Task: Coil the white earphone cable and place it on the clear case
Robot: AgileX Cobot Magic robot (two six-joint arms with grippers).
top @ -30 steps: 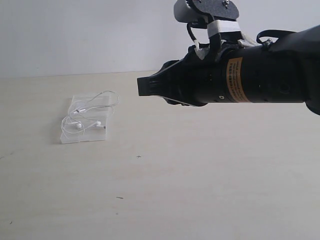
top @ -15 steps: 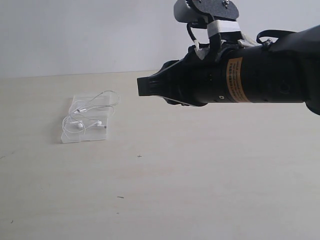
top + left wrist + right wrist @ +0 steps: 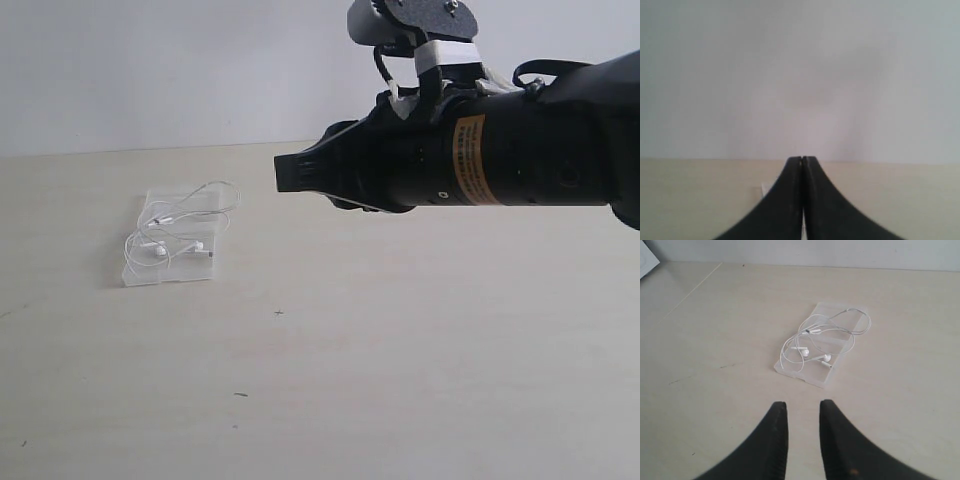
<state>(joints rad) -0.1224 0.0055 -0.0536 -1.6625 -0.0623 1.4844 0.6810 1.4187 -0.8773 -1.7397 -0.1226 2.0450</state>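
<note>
The cable lay looped (loosely) on the case. The right gripper hung well off, slightly spread, empty; the left gripper was pressed together.

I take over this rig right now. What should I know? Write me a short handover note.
Left gripper: shut, empty.
Right gripper: open, empty, above the table, well apart from the case.
White earphone cable: lies in loose loops on the clear case.
Done: coiling and placing, as it appears.
Left: probably nothing; only check loops near the case's edges.
</note>
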